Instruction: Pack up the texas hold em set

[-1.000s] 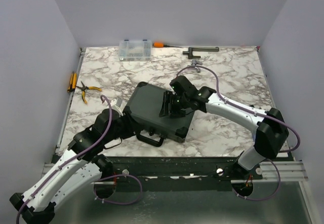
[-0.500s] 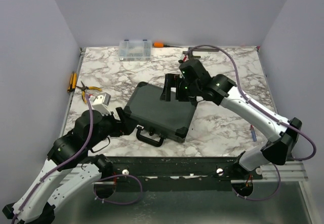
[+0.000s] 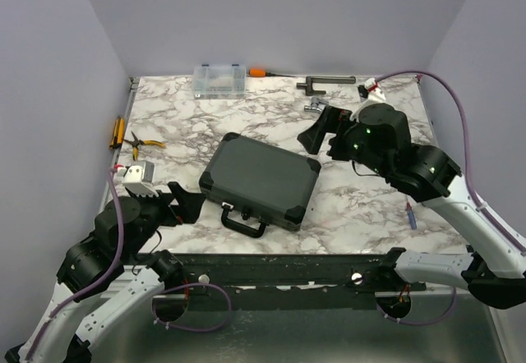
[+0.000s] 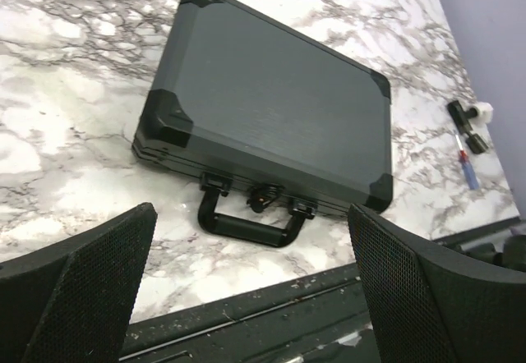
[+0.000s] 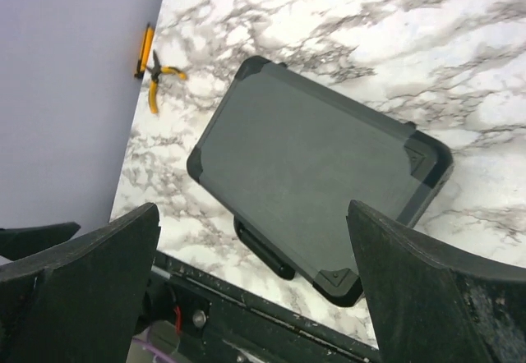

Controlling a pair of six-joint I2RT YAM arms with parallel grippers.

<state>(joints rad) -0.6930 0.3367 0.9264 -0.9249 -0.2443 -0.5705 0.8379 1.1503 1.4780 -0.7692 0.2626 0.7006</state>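
Left gripper (image 3: 185, 201) and right gripper (image 3: 319, 133) are both spread wide and empty, while the closed black case (image 3: 261, 178) is laid flat mid-table between them, handle (image 3: 243, 223) turned near

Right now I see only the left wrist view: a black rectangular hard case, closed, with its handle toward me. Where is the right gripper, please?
Observer: The right gripper is open. It is beyond the far right corner of the black rectangular hard case and does not touch it.
Operator: Is anything on the marble-patterned table to the left of my picture?
Observer: Yes, yellow-handled pliers lie near the left edge, apart from the case.
Operator: And at the far edge?
Observer: A clear plastic organiser box stands there.
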